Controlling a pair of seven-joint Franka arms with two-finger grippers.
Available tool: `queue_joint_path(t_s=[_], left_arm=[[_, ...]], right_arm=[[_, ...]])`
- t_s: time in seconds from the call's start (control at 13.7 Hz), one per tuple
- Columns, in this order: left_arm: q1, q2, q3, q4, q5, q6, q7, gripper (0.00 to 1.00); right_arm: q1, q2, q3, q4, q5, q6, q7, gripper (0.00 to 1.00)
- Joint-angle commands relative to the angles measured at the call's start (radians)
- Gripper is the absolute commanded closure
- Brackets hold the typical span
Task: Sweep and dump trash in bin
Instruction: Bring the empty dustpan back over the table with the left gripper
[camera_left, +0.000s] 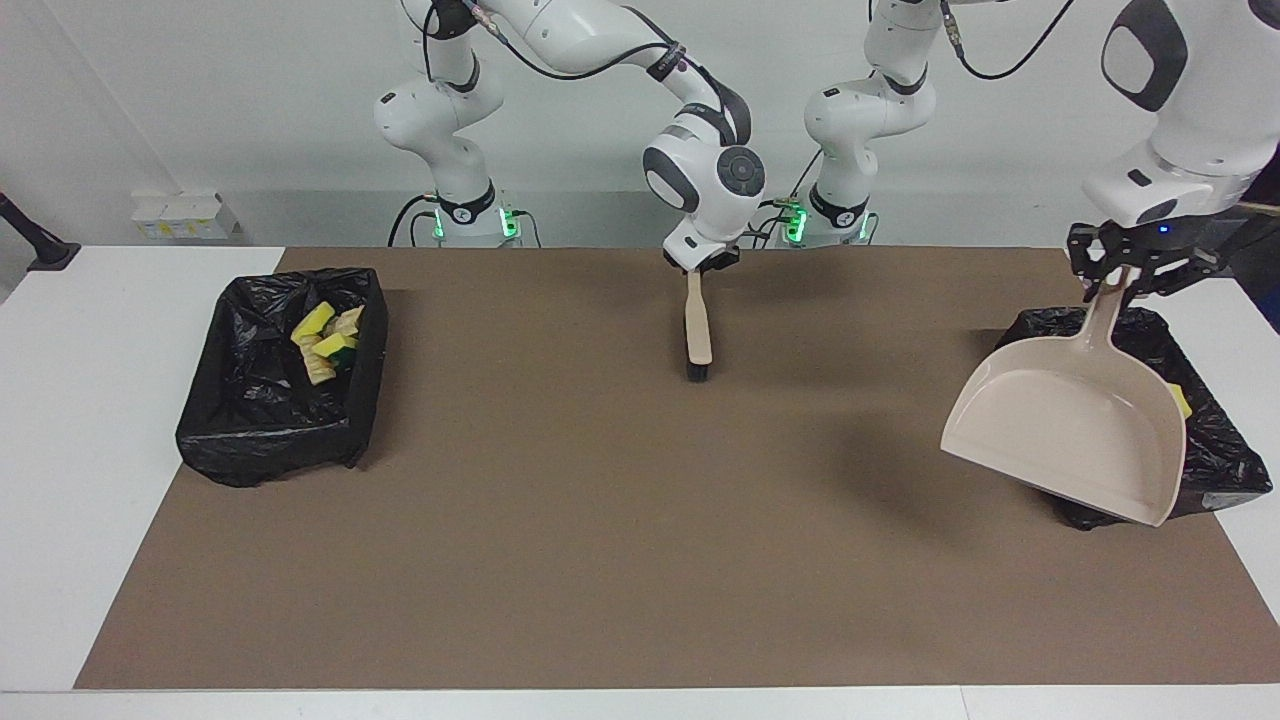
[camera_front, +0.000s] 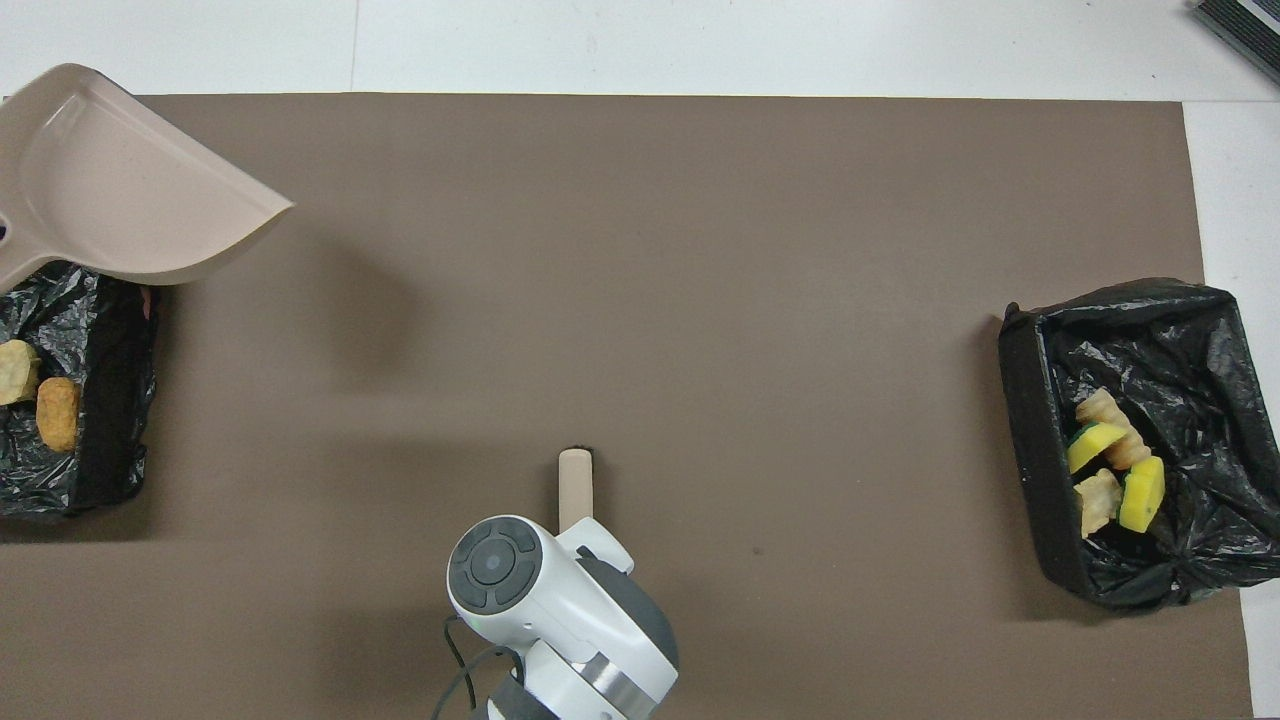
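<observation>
Left tool clamped on the dustpan handle, up in the air over the bin at the left arm's end of the desk. Pan hangs tilted, mouth down, covering most of that bin in the facing view. Pan looks empty.

Right tool clamped on the brush handle, over the mat middle, close to the robots. Brush hangs bristles down; cannot tell if bristles touch the mat.

Trash: all in bins. Left-end bin holds two brown bread pieces, seen from overhead, plus a yellow sponge bit peeking past the pan edge in the facing view. Second bin, at the right arm's end, holds a cluster of sponge wedges and bread pieces toward the side nearer the mat's middle. Both bins lined with black bags, sitting on the mat edges.
</observation>
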Motion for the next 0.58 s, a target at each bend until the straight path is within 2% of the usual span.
queue_joint_path(t_s=[0.0,0.07,0.29,0.51], left_arm=[[-0.083,-0.026,0.02,-0.047,-0.101,0.012,-0.295,1.0],[-0.121,-0.017,0.02,-0.046,-0.15,0.029,-0.422,1.0],[-0.238,0.016,0.02,-0.054,-0.238,0.115,-0.614,1.0],[-0.36,0.065,0.02,-0.083,-0.273,0.236,-0.692,1.0]], right_arm=[[-0.005,-0.054,0.004,-0.085,0.02,0.052,-0.056,1.0],[-0.006,-0.051,0.004,-0.086,0.022,0.065,-0.056,1.0],[-0.021,-0.045,0.002,-0.079,0.052,0.069,-0.09,0.48],[-0.08,-0.063,0.001,-0.05,0.054,0.06,-0.104,0.27]])
